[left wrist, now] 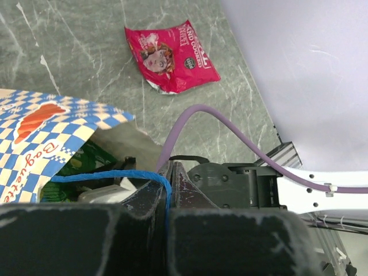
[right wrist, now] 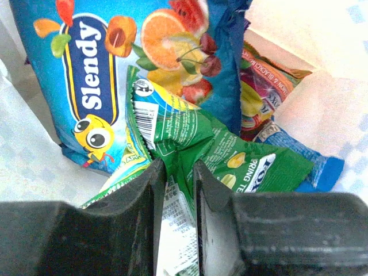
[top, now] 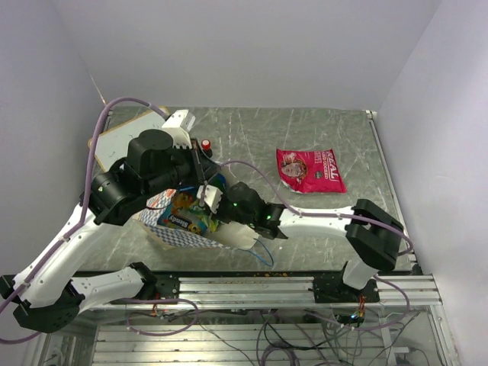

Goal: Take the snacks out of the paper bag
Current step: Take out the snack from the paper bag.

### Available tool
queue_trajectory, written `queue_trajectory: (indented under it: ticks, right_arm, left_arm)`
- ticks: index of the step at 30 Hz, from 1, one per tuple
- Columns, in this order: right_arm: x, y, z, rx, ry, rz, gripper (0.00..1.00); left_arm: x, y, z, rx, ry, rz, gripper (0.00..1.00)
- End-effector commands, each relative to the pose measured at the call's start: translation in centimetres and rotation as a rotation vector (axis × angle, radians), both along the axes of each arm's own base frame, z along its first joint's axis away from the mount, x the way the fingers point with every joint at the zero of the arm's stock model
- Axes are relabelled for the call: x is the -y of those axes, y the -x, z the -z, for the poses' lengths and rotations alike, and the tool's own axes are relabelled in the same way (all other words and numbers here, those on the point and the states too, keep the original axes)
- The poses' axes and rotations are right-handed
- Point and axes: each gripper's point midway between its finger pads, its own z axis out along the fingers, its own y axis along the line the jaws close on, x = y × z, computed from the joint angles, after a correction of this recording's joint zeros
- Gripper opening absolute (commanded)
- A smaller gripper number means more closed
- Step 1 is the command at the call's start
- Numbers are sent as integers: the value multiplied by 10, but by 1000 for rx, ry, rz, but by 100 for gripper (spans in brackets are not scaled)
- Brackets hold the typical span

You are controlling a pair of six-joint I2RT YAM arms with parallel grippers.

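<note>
From above, the bag lies on the table at about 8 o'clock, with its mouth toward the middle. The left claw reaches over its upper edge. The right claw is pushed into the mouth from 3 o'clock. A red packet lies flat on the table at 2 o'clock, well apart from the bag. A red-capped bottle stands just beyond the left claw.

The left wrist view shows the left claw clenched on the bag's blue cord, which runs off toward 9 o'clock. The checked bag wall fills the 9 o'clock side and a bit of green foil shows under it. The red packet lies at 12 o'clock.

The right wrist view looks inside the bag. The right claw is closing on the near edge of a crumpled green packet at 6 o'clock. A blue "Slendy" packet lies at 11 o'clock, partly under the green one. A pink packet is at 2 o'clock and a small blue packet at 4 o'clock.
</note>
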Motion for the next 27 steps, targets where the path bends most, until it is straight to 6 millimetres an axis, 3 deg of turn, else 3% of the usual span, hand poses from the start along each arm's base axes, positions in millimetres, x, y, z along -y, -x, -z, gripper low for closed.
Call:
queue_trajectory:
  ticks: [1, 4, 9, 17, 21, 27]
  right_arm:
    - [2, 12, -54, 2, -156, -29, 22]
    - [6, 29, -89, 0, -261, -96, 16]
    - [14, 44, -106, -33, -327, -130, 3]
    - [29, 36, -147, 28, -373, -60, 0]
    - [49, 36, -171, 77, -390, -24, 0]
    - [96, 48, -227, 166, -436, 10, 0]
  left_arm:
    - [-5, -8, -24, 70, 5, -36, 7]
    - [-4, -12, -25, 81, 12, -48, 7]
    - [0, -18, -26, 96, 37, -58, 7]
    - [5, -23, -27, 112, 33, -52, 7]
    - [2, -28, -31, 133, 18, -73, 7]
    - [-12, -41, -26, 136, -55, -165, 7]
